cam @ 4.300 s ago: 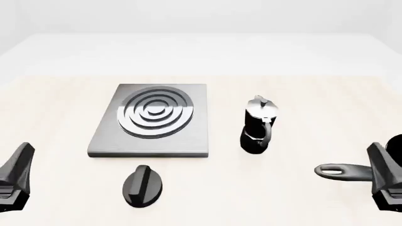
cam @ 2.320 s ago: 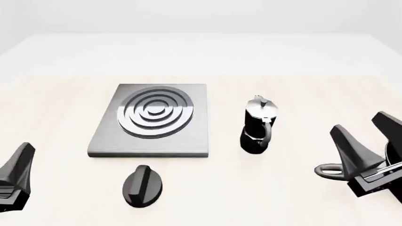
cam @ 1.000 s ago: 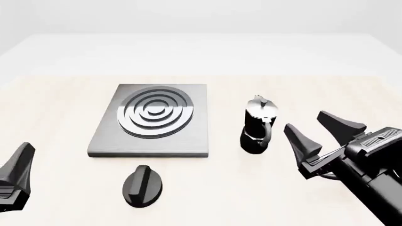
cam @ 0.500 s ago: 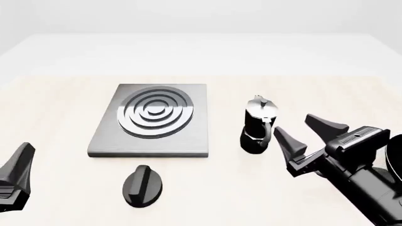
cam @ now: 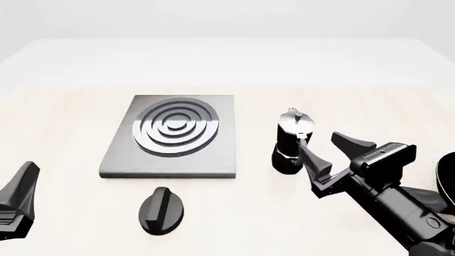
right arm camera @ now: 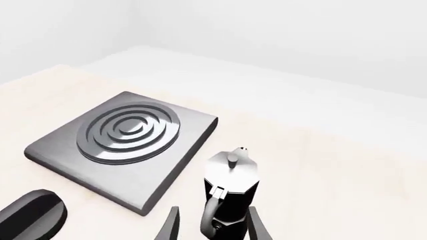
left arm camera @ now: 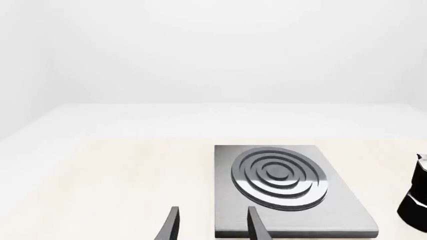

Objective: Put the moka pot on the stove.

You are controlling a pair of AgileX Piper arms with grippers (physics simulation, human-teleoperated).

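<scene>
So nothing's actually been moved yet. The moka pot (cam: 292,142) sits upright on the worktop (cam: 64,128), just to the right of the stove (cam: 170,138) and not touching it, handle facing the near side. The right gripper (cam: 328,153) has its jaws spread wide and is right up at the pot's handle side. In the right wrist view the handle sits between the two fingers, but nothing's pinched, so no grasp so far. The left gripper (cam: 20,188) is parked low at the left edge, well away from everything, fingers apart too. What's left, I'd say: close on the pot, lift, carry it over, set it on the burner rings.
</scene>
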